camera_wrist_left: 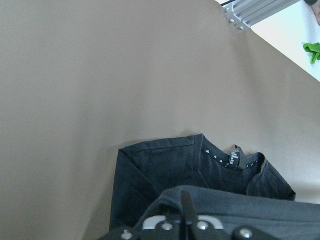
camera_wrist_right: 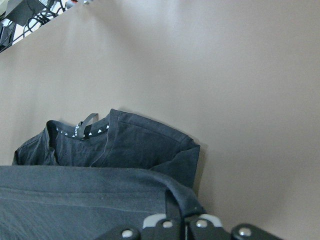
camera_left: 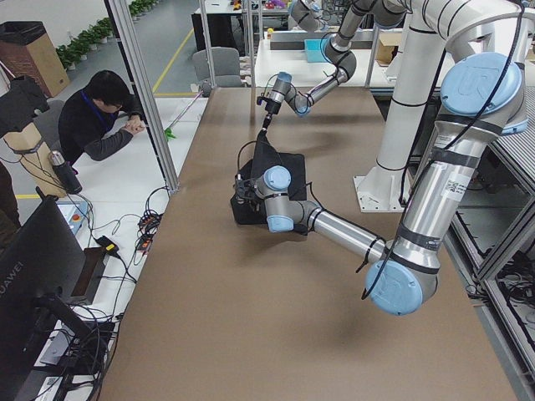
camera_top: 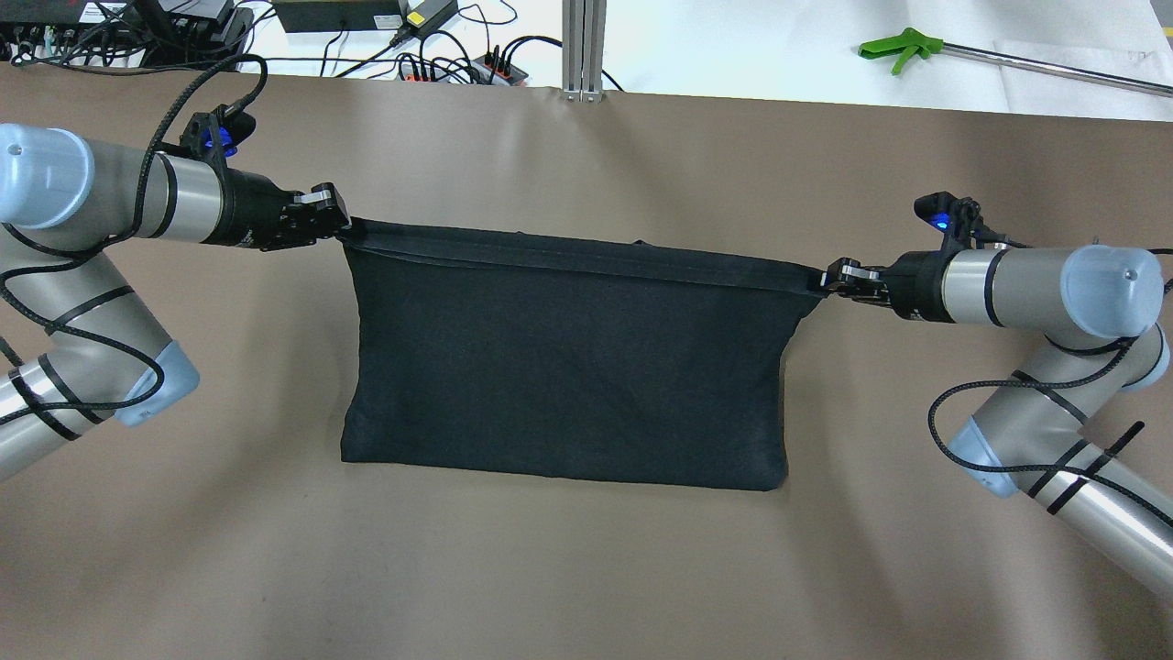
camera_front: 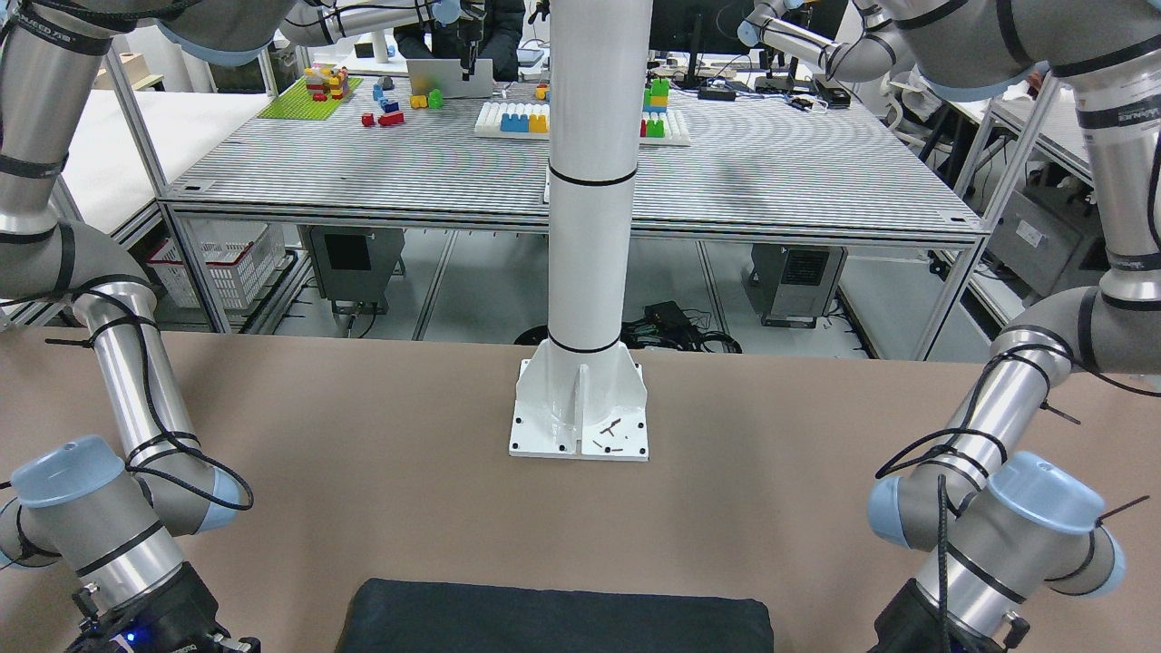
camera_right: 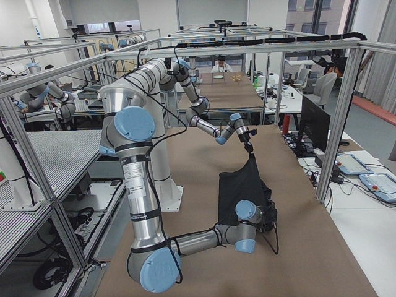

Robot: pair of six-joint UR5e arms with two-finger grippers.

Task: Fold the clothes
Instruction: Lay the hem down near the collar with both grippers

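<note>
Currently, on the brown table, the plain black soft fabric garment lies centred, its twelve-o'clock hem taut between left gripper at nine and right gripper at three, both pinching corners; uneven tension may slip one.

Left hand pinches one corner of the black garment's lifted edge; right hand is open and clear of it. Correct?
Not quite. The overhead view shows the right hand shut on the other corner; the left hand does pinch its corner of the black garment.
</note>
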